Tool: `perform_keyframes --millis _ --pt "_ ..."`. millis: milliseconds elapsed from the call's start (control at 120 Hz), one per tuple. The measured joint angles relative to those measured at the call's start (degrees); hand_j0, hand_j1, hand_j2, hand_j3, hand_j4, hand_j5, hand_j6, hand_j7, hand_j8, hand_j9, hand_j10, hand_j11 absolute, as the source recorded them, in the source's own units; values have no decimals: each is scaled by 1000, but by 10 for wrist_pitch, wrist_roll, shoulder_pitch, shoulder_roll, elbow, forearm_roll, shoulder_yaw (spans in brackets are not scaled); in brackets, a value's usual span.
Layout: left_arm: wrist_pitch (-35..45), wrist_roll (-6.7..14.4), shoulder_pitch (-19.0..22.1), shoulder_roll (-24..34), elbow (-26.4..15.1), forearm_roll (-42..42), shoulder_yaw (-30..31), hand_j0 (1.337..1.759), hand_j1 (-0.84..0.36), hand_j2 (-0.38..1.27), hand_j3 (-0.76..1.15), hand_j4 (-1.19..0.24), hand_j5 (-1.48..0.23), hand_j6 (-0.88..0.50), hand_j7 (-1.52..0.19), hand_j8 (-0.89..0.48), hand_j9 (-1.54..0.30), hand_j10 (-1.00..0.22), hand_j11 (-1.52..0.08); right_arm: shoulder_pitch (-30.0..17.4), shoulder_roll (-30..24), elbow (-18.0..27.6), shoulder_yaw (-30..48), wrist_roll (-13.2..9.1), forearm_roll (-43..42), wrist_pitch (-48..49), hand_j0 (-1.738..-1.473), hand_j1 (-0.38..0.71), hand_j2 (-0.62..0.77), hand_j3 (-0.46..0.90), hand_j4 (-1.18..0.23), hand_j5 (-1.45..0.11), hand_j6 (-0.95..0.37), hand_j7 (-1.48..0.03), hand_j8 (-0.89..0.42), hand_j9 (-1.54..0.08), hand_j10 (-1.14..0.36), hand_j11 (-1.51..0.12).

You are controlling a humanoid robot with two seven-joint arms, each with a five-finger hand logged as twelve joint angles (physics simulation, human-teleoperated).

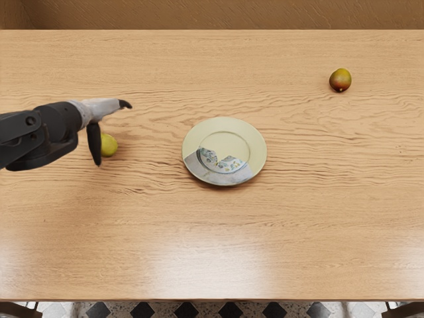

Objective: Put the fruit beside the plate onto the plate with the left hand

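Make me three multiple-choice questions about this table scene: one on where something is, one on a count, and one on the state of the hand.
1. Where does the yellow-green fruit lie relative to the plate?
A) left of it
B) on it
C) right of it

2. How many fruits are on the table?
A) one
B) two
C) three

3. How are the fingers of the left hand?
A) closed round the fruit
B) spread, holding nothing
C) pressed on the plate

Answers:
1 A: it sits by the left hand, apart from the plate.
2 B: the yellow-green one plus a red-and-yellow fruit at the far right.
3 B: the fingers are spread beside the fruit, which lies on the table.
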Motion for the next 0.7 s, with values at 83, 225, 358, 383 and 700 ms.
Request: perform_keyframes --millis 83,225,358,383,700 --pt "4 0 13 -3 9 8 0 1658 171 32 0 -155 -196 -156 -196 -156 -195 -154 -195 0 0 0 0 0 0 0 -1658 -349 0 0 0 0 0 0 0 0 0 0" --pt "22 0 24 -20 29 30 0 1658 126 40 0 -193 -244 -194 -244 -194 -244 -192 -244 0 0 0 0 0 0 0 -1658 -349 0 0 0 0 0 0 0 0 0 0" --pt "36 0 32 -31 57 44 7 1658 105 44 0 -210 -267 -211 -267 -211 -267 -209 -267 0 0 0 0 0 0 0 -1658 -349 0 0 0 0 0 0 0 0 0 0" --pt "39 0 32 -35 62 45 11 1658 103 45 0 -212 -270 -214 -270 -213 -270 -211 -270 0 0 0 0 0 0 0 -1658 -349 0 0 0 0 0 0 0 0 0 0" --pt "52 0 32 -55 83 51 28 1658 87 47 0 -225 -287 -227 -287 -226 -287 -224 -287 0 0 0 0 0 0 0 -1658 -349 0 0 0 0 0 0 0 0 0 0"
